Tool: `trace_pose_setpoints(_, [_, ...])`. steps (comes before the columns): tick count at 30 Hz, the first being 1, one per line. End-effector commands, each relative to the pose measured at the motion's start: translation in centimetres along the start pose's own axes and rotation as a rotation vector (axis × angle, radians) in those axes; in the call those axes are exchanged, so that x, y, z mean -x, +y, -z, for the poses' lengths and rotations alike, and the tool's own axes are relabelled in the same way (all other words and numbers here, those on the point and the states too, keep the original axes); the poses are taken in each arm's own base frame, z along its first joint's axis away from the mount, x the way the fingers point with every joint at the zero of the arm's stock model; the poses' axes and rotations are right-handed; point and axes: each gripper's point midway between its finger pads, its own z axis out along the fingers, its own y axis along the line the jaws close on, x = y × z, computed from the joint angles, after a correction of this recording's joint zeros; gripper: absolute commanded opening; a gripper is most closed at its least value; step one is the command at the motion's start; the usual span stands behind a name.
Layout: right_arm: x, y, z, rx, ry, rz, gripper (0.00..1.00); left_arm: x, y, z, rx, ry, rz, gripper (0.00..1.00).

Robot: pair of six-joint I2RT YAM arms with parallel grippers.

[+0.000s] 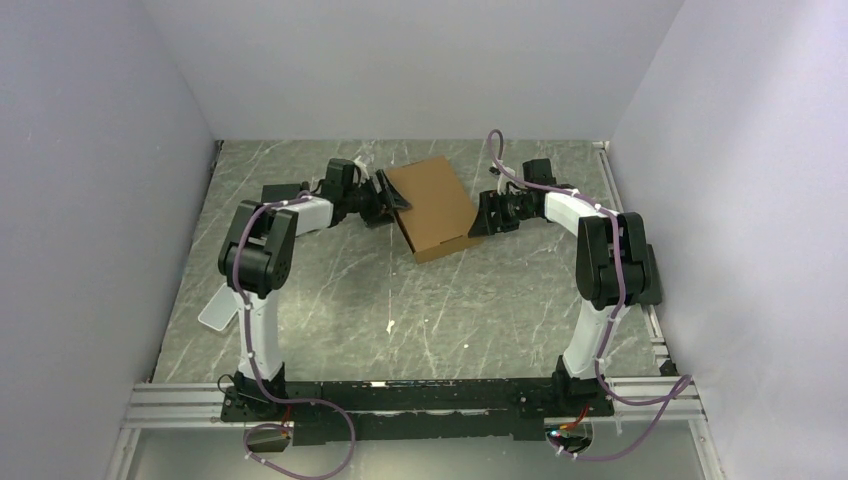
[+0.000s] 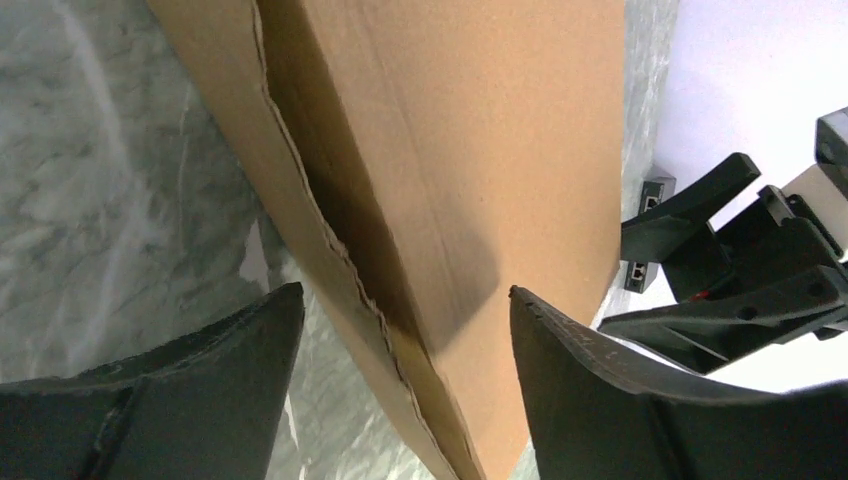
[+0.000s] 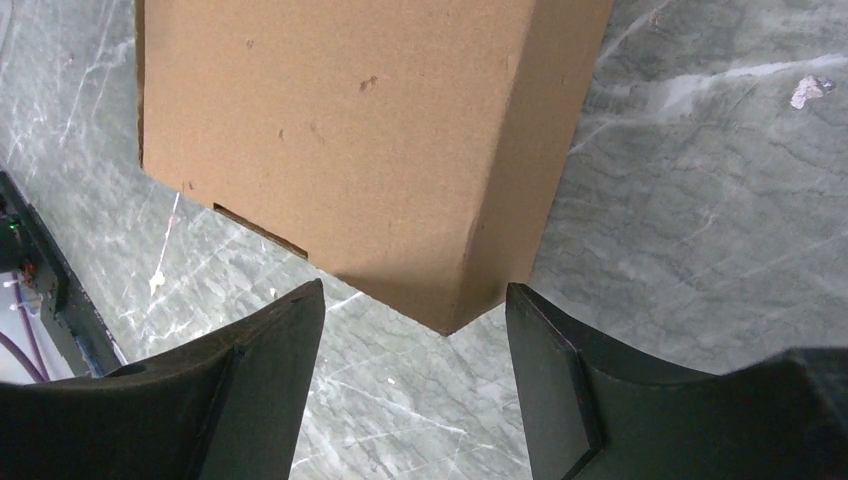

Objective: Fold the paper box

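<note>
Nothing readable is showing in any view: the plain brown corrugated cardboard box (image 1: 432, 208) is presenting bare, unprinted faces, and the grey marbled worktop (image 1: 330, 290) is carrying no label, number or sign.

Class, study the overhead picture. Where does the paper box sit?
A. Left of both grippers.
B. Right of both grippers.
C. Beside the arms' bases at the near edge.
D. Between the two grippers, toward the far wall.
D: the top view shows the paper box with the left gripper at its left side and the right gripper at its right.
</note>
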Motion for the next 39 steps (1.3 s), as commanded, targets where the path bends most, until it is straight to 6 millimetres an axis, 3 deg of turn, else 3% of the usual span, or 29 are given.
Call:
trace_pose_setpoints(1, [2.2,0.9,0.9,0.02,-0.056,0.058,0.7,0.8,-0.9,-1.2,-0.023,0.001,0.01,0.73])
trace_pose_setpoints(7, [2.7,1.1,1.4,0.011,-0.061,0.083,0.7,0.1,-0.7,-1.8,-0.049,0.024,0.027,0.18])
trace_pose_setpoints(8, [3.0,1.3,1.7,0.008,-0.068,0.095,0.7,0.0,-0.7,-1.7,-0.05,0.026,0.027,0.14])
trace_pose_setpoints(12, [5.3,2.0,4.1,-0.017,-0.149,0.161,0.73,-0.4,-0.7,-1.3,-0.053,0.031,0.021,0.14])
trace_pose_setpoints(17, [7.0,1.2,5.3,-0.052,-0.208,0.149,0.81,-0.8,-1.5,-0.8,-0.099,0.033,0.009,0.23])
trace_pose_setpoints(23, [7.3,0.0,2.0,0.059,-0.16,0.004,0.79,-0.7,-3.8,0.9,-0.19,-0.005,-0.029,0.56])
trace_pose_setpoints(29, [6.6,-1.6,0.0,0.064,-0.142,-0.101,0.72,0.1,-5.2,4.0,-0.161,-0.079,-0.103,0.79])
trace_pose_setpoints(34, [5.1,-2.0,-1.2,0.097,-0.112,-0.162,0.63,-0.8,-3.6,4.6,-0.147,-0.076,-0.071,0.92])
trace_pose_setpoints(39, [2.7,-2.9,-2.0,0.127,-0.073,-0.246,0.46,-1.7,-2.1,4.7,-0.218,-0.075,0.011,0.99])
